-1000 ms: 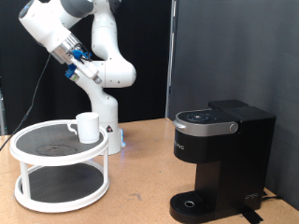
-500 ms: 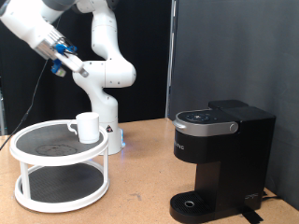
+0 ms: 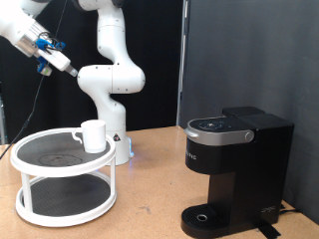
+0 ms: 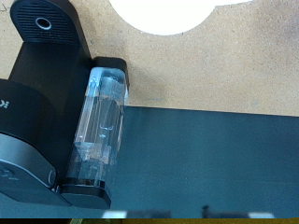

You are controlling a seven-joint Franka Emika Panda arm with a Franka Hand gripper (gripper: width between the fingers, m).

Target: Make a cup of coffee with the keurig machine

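Note:
The white cup (image 3: 93, 134) stands upright on the top tier of a white two-tier round stand (image 3: 40, 164) at the exterior view's left. The black keurig machine (image 3: 234, 169) stands at the exterior view's right with its lid down and nothing on its drip tray (image 3: 206, 217). My gripper (image 3: 66, 65) is high in the exterior view's top left, far above the cup and holding nothing that shows. The wrist view looks down on the keurig machine (image 4: 42, 93) and its clear water tank (image 4: 101, 126). The fingers do not show there.
The robot's white base (image 3: 112, 110) stands behind the stand on the wooden table (image 3: 150, 199). A black curtain hangs behind the machine. The stand's rim (image 4: 168, 14) shows at the edge of the wrist view, and a dark strip (image 4: 215, 159) lies beside the machine.
The arm has swung up and towards the exterior view's left, moving the gripper farther from the cup and the machine. The cup and the machine have not moved.

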